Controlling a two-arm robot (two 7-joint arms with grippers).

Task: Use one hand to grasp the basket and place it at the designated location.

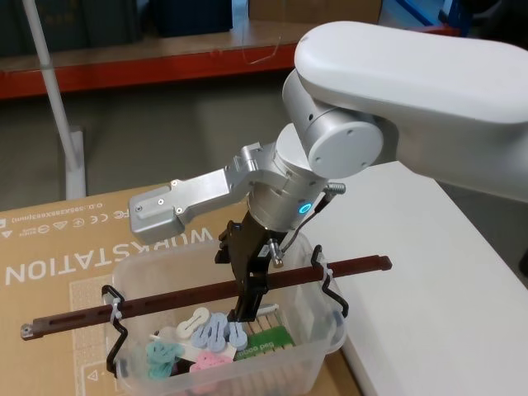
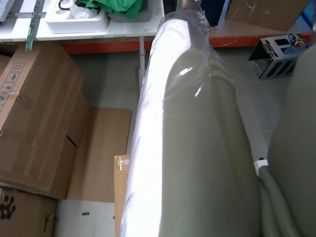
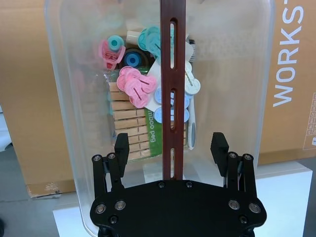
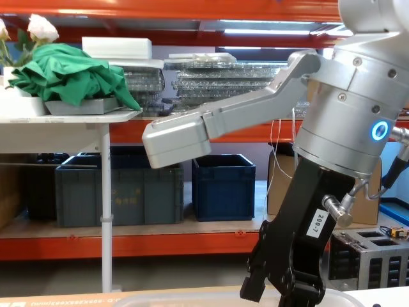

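Note:
The basket (image 1: 301, 363) is a translucent whitish tub standing on a flat cardboard box. Its reddish-brown rod handle (image 1: 157, 303) lies across the rim, tied on with white zip ties. Pink, blue and teal pegs (image 1: 206, 338) lie inside. My right gripper (image 1: 247, 309) reaches down over the middle of the handle. In the right wrist view the gripper (image 3: 170, 147) is open, and the handle (image 3: 173, 64) runs between the two fingers, clear of both. The basket wall (image 3: 69, 98) and pegs (image 3: 134, 84) lie beyond. The chest view shows the gripper (image 4: 278, 293) just above the basket rim (image 4: 192, 298).
The cardboard box (image 1: 49, 247) printed WORKSTATION carries the basket. A white table (image 1: 429, 280) adjoins it on the right. Dark blue crates (image 4: 223, 185) sit on a shelf behind, and a white side table (image 4: 64, 118) holds green cloth. My left arm is parked beside a white shell (image 2: 187, 148).

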